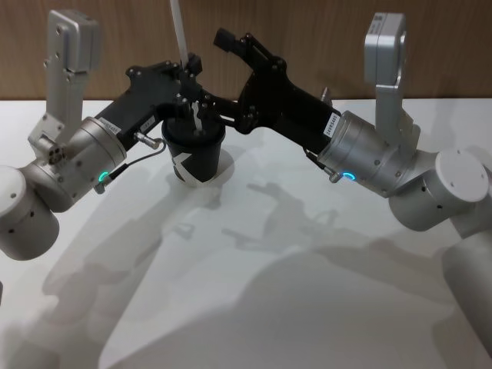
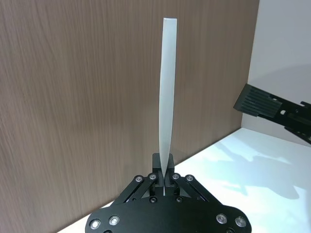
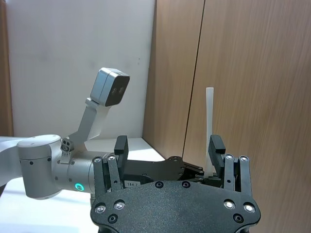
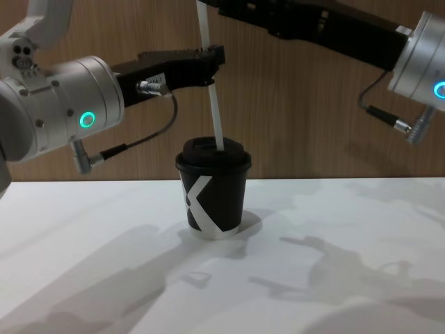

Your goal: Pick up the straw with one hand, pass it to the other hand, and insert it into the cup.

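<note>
One white table nearest, bare in front; on it the black paper cup stands upright, lid on, white K mark facing the chest view. The straw is upright, its lower end at the lid's top, seemingly at the hole; how deep it goes I cannot tell. Left gripper, green-ringed, reaches in above the cup with its fingers pinched shut on the straw's middle; the left wrist view shows the straw clamped between the tips and rising past them. Right gripper, blue-ringed, hangs just to the right of and above the cup, fingers spread wide, holding nothing, straw beside one finger but apart from it. Wood-panel wall behind. Judgement: pickup and handover look done, insertion started; left is pushing the straw down fully, then letting go.
</note>
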`<state>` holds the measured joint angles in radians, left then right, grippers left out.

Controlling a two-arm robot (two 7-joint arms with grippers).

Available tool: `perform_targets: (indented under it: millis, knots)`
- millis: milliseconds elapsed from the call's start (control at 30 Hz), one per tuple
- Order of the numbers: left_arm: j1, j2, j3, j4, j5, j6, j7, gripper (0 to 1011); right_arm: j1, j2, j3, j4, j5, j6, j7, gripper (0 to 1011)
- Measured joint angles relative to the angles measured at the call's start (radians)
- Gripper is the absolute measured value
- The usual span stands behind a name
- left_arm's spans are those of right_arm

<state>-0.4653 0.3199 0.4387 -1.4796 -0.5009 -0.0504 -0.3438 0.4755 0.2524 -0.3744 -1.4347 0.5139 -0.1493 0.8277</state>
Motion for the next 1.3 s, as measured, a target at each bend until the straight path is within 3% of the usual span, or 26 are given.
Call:
perform_targets:
  millis: [767,1033,1300]
  knots:
    - [-0.019,-0.032,-0.001,0.068,0.019,0.016,-0.015,15,0.000,0.000,0.000,0.000,0.000,0.000,0.000,1001]
    - [-0.027,-0.042,-0.003,0.089,0.019,0.029,-0.024,169,0.000,0.000,0.000,0.000,0.000,0.000,0.000,1001]
    - [-0.019,-0.042,-0.012,0.090,0.016,0.043,-0.037,441,0.000,0.000,0.000,0.000,0.000,0.000,0.000,1001]
